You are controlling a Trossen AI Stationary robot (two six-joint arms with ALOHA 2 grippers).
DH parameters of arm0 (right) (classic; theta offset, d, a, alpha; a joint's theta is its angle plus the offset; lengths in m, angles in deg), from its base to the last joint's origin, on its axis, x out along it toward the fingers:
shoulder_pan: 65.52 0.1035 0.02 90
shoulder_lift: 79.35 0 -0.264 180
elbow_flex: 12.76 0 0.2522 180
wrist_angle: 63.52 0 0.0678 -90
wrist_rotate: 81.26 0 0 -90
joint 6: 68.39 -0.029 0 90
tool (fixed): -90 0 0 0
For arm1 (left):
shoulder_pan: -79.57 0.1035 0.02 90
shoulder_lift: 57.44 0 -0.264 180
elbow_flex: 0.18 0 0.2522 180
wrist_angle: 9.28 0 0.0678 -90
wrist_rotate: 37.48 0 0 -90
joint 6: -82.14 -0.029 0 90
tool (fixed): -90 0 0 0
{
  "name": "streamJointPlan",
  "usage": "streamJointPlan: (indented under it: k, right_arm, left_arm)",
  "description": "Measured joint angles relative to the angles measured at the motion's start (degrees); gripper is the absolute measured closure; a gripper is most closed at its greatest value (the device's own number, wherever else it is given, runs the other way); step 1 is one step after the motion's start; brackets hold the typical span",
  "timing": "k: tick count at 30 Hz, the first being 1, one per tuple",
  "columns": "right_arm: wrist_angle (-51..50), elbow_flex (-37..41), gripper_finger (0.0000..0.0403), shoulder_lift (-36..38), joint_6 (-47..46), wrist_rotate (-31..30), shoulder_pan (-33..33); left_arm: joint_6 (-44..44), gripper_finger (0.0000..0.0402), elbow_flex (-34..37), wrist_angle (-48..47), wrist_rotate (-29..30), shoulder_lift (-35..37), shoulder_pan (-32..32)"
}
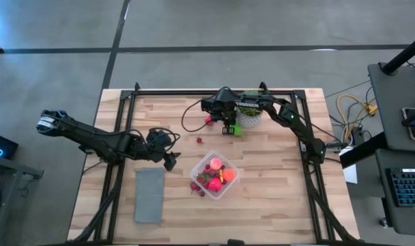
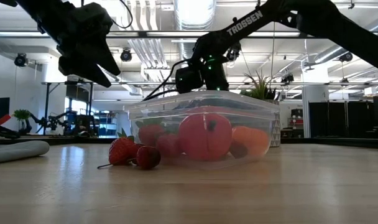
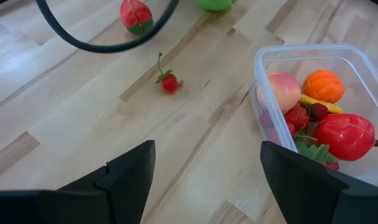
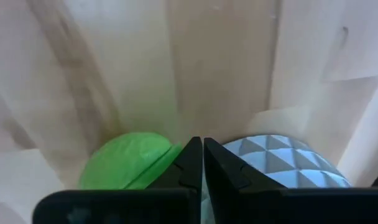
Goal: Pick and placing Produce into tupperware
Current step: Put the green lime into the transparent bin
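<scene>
**A:** What carries everything?

**B:** A pale wooden table [image 1: 276, 205] made of planks, with a dark frame along its edges.

**A:** And what lies directly on it?

**B:** A clear tupperware [image 1: 215, 175] a little toward the near edge from the middle, and a flat grey rectangle [image 1: 149, 195] lying beside it toward the left edge. A few red berries [image 1: 196, 187] lie on the wood, touching or just beside the box's left wall.

**A:** Anything farther back?

**B:** A small cherry [image 1: 199, 140] near the middle, a red piece [image 1: 209, 119] behind it, a bright green piece [image 1: 236, 129], and a white pot [image 1: 249, 121] with a plant near the far edge.
</scene>
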Motion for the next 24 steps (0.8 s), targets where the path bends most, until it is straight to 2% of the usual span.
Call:
streamJointPlan:
  k: [3,8,12,18,24]
  right_arm:
    - [-0.5,0.0,0.0394,0.1,0.7,0.7,0.9]
    - [-1.9,0.0,0.0394,0.4,1.0,8.9,2.7]
    - [-2.8,0.0,0.0394,0.4,1.5,8.7,4.4]
    - [-2.6,-3.7,0.0394,1.0,0.1,3.0,5.9]
    - [0.0,-8.7,0.0392,6.0,-4.2,2.3,5.8]
  left_arm:
    - [0.0,0.0126,0.0,0.0,0.0,0.0,0.0]
    - [0.0,0.0126,0.0,0.0,0.0,0.0,0.0]
    - [0.0,0.0126,0.0,0.0,0.0,0.0,0.0]
    - [0.0,0.0126,0.0,0.0,0.0,0.0,0.0]
    - [0.0,0.0126,0.0,0.0,0.0,0.0,0.0]
